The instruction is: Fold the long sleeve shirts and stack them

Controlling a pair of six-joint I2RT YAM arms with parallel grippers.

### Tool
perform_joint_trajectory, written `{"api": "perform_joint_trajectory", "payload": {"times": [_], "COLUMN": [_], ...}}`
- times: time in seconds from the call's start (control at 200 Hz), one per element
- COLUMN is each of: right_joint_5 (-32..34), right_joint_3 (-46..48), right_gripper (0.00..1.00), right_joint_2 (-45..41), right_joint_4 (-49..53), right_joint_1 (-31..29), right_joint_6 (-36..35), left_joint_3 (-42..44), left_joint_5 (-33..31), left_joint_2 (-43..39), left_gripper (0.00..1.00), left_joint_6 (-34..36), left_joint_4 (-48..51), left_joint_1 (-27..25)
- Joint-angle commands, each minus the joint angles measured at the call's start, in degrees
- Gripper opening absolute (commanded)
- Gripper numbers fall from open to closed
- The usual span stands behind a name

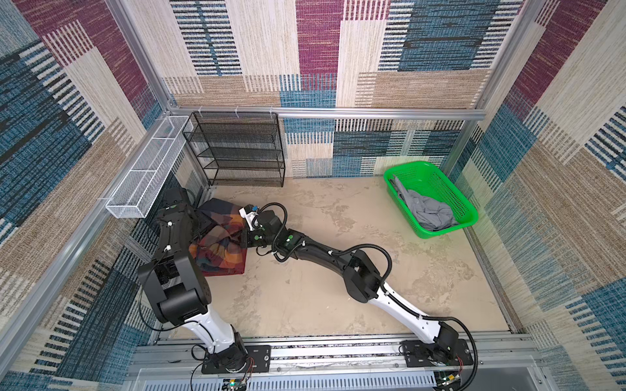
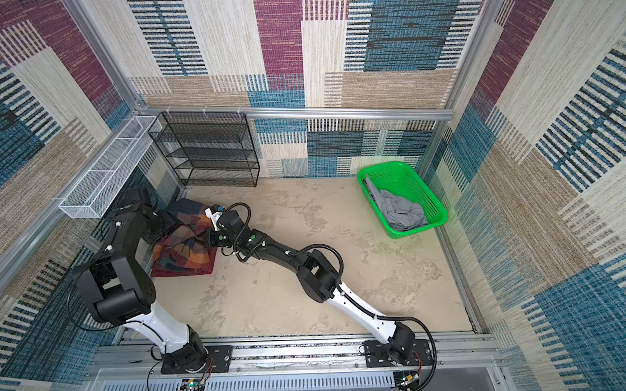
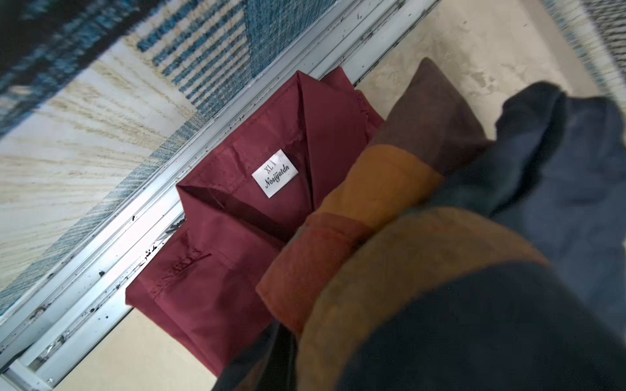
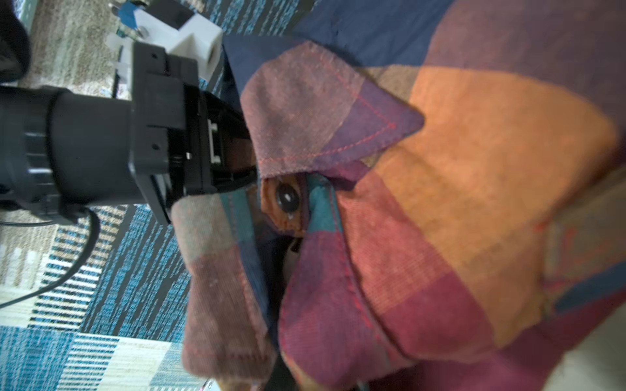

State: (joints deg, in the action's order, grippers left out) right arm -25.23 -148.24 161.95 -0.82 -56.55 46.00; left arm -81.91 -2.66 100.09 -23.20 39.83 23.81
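Note:
The plaid shirt (image 1: 220,248) (image 2: 184,247) hangs bunched at the table's left edge, held up between my two grippers. Under it lies the folded maroon shirt (image 3: 237,210) (image 1: 233,272), collar up, with its white label (image 3: 275,172) showing. My left gripper (image 1: 200,221) reaches in from the left and my right gripper (image 1: 246,238) from the right. Plaid cloth (image 3: 389,189) (image 4: 474,169) covers the jaws of both, and both are shut on it. In the right wrist view the left gripper's black body (image 4: 162,135) ends under the plaid collar. The grey shirt (image 1: 430,210) (image 2: 399,210) lies crumpled in the basket.
A green plastic basket (image 1: 437,233) (image 2: 406,233) stands at the table's back right. A black mesh rack (image 1: 237,149) stands against the back wall at the left, and a white mesh tray (image 1: 149,176) hangs on the left rail. The aluminium frame rail (image 3: 101,237) runs beside the maroon shirt.

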Motion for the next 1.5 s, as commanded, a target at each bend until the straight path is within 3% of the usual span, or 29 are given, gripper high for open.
{"api": "perform_joint_trajectory", "payload": {"times": [0.0,0.27,0.496,0.586,0.661,0.686,0.786,0.806,0.826,1.002,1.187,1.367,1.497], "right_joint_5": [0.3,0.0,-0.3,0.1,0.2,0.3,0.6,0.7,0.8,3.3,7.4,11.3,13.3], "right_joint_3": [-0.6,-2.3,-2.6,-2.5,-2.3,-2.2,-2.4,-2.4,-2.3,-2.0,4.7,6.6,7.0], "right_gripper": [0.0,0.0,0.12,0.15,0.21,0.24,0.26,0.27,0.28,0.47,0.71,0.85,0.87], "right_joint_2": [0.7,4.5,5.6,5.8,5.8,5.9,5.9,5.8,5.7,4.3,-1.1,-4.6,-5.1], "right_joint_4": [-6.2,-8.0,-8.2,-7.4,-7.2,-7.1,-7.3,-7.3,-7.3,-4.4,-1.8,2.6,6.5], "right_joint_1": [0.1,0.3,0.3,0.3,0.3,0.3,0.1,0.1,0.0,-0.2,-0.1,-0.1,0.7], "right_joint_6": [-0.2,1.0,1.5,1.6,2.0,2.2,2.6,2.7,2.6,2.6,4.3,2.1,2.6], "left_joint_3": [-1.8,-4.9,-6.3,-6.4,-6.4,-5.8,-4.4,-4.1,-3.9,-1.1,7.0,13.8,17.4], "left_joint_5": [-2.2,-1.9,-1.7,-1.5,-1.3,-1.2,-1.2,-0.9,-0.6,-1.0,-1.4,-1.0,-0.9], "left_joint_2": [2.7,8.3,6.8,4.4,2.2,0.8,-3.3,-4.3,-5.5,-13.6,-23.0,-28.2,-29.8], "left_gripper": [0.0,0.03,0.3,0.46,0.49,0.64,0.68,0.88,0.92,0.92,0.91,0.9,0.9], "left_joint_6": [2.3,2.5,1.5,0.1,-1.3,-1.7,-3.1,-3.2,-3.4,-4.2,-3.6,-3.3,-3.5], "left_joint_4": [-0.3,0.9,2.2,2.7,3.8,3.7,4.0,4.0,4.0,5.2,1.9,0.1,-0.4], "left_joint_1": [0.2,0.9,1.2,1.2,1.2,1.2,1.1,1.1,1.1,-0.6,-3.9,-4.6,-4.6]}}
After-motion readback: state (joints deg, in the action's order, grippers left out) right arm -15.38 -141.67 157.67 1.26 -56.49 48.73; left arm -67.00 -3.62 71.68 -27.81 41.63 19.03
